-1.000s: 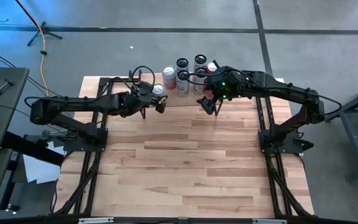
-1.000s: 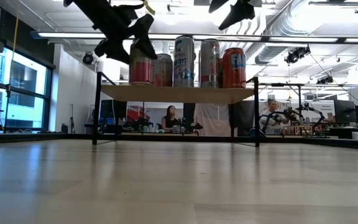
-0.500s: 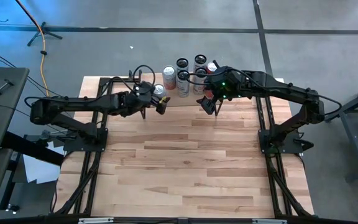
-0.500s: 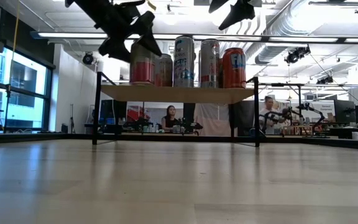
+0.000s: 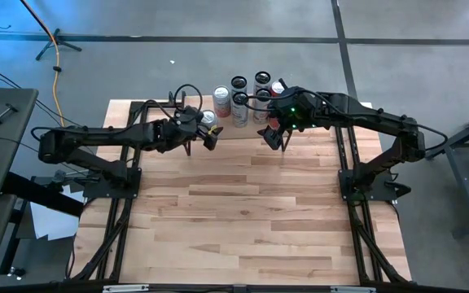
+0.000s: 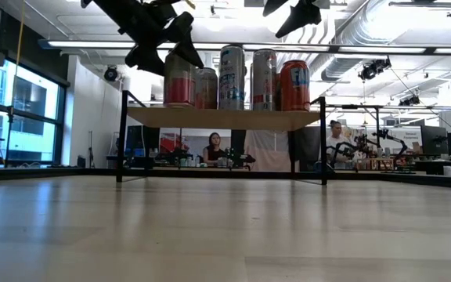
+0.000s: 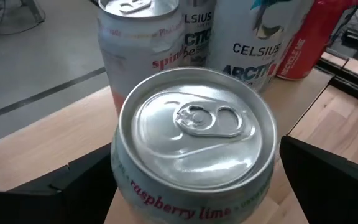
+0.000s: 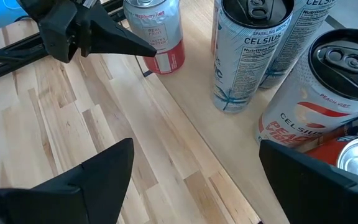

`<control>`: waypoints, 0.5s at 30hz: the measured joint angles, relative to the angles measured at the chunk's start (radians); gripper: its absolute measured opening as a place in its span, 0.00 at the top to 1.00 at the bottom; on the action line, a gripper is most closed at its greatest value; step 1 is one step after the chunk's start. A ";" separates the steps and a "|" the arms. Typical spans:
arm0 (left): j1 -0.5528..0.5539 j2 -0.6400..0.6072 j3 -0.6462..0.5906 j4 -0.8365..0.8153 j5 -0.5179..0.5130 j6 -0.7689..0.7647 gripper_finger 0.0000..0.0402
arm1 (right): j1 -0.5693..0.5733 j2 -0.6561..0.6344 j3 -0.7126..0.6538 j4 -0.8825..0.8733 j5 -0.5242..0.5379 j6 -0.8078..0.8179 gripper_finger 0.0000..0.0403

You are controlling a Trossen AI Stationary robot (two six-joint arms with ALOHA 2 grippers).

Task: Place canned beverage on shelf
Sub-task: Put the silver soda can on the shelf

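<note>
The shelf [image 6: 224,117] stands at the far edge of the tabletop [image 5: 251,212], and every place below is given from it. On its wood top, at the end nearest the left arm, sits the raspberry lime can [image 7: 194,152], upright, its pull-tab lid facing the left wrist camera. The left claw [image 5: 208,134] is at that can, its two dark fingers [image 7: 55,186] spread wide, one on each side; the wrist view shows a gap between each finger and the can wall, so it is not pinching. Compared with a second ago, this claw has drawn slightly away from the can in the low view [image 6: 159,35], while the can itself has not moved.

Further along the shelf stand a second pink-and-white can [image 7: 138,43], three tall white Celsius cans [image 8: 244,53], a red-and-white peach can [image 8: 319,93] and a red can [image 6: 294,84], all upright and close together, unchanged from the earlier frames.

The right claw [image 5: 273,137] hangs above the shelf's front edge near its other end, fingers [image 8: 98,168] spread and holding nothing, in the same spot as before.

In the room behind the shelf, a person [image 6: 212,146] sits at a desk, and another person [image 6: 335,135] stands.
</note>
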 joint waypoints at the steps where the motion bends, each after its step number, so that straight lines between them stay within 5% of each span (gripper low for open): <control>1: 0.000 -0.004 0.000 -0.001 0.001 0.010 0.04 | 0.000 0.000 0.000 0.000 0.000 0.000 0.17; 15: 0.006 -0.181 0.000 -0.009 0.000 0.163 0.04 | 0.000 0.000 0.000 0.000 0.002 0.011 0.17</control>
